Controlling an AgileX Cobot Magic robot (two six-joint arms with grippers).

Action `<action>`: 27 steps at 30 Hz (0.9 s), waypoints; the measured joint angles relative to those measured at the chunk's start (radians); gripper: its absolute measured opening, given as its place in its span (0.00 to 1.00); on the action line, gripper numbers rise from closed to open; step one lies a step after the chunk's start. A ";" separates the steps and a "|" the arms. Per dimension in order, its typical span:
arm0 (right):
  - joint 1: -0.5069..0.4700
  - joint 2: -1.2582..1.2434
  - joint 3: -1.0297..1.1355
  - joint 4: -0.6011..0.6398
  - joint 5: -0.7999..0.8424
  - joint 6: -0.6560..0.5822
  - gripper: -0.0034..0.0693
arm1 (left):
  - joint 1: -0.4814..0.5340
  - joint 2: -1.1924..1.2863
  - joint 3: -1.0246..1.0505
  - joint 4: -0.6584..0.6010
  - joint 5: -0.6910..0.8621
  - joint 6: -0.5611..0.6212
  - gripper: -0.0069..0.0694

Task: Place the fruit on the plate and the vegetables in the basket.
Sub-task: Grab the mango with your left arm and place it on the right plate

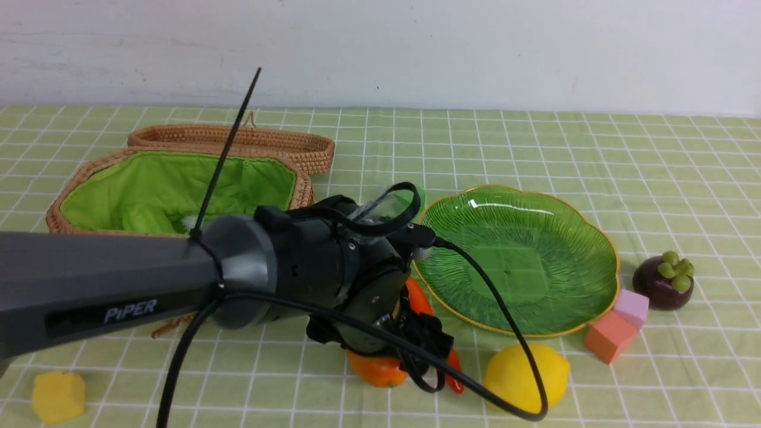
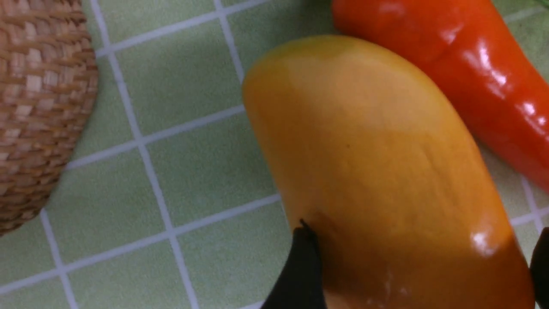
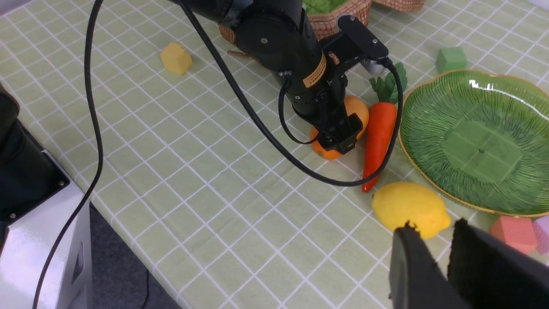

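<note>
Far left on the bench (image 1: 594, 148) the basket (image 1: 304, 185) stands with its lid thrown back, and a pale green lump in the lining looks to me like the bitter gourd (image 1: 142, 219). My left arm reaches across in front of it, and my left tool (image 2: 422, 227) is down over the mango (image 2: 377, 171), which lies on the bench near me, right of the basket. The fingers straddle one end of it. One black fingertip (image 2: 302, 257) touches its flank and the other shows only at the frame's edge, so I cannot tell whether they are pinching it or merely spread around it

I judge the mango to be a light, hard plastic toy. Its skin is smooth and glossy and the body is rounded, so it could squirt out of a careless squeeze. I would take it across its narrow width nearer the middle than the tapering end, where it could pivot or slip. The carrot (image 2: 463, 64) lies just beside it on the right, equally shiny, and I would keep my finger clear of it

Right of the carrot sits the plate (image 1: 523, 261), bare. It looks like glass, so I would set the fruit down gently rather than drop it. The lemon (image 1: 526, 374) rests near me, just in front of the plate. My right tool (image 3: 434, 225) hangs well clear of it holding nothing, its fingers only a narrow gap apart. Far right, the mangosteen (image 1: 663, 279) waits beside the plate's edge. I cannot see an eggplant
</note>
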 joint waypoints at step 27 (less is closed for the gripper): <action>0.000 0.000 0.000 -0.041 0.000 0.000 0.25 | -0.003 -0.184 -0.052 0.025 0.206 0.010 0.07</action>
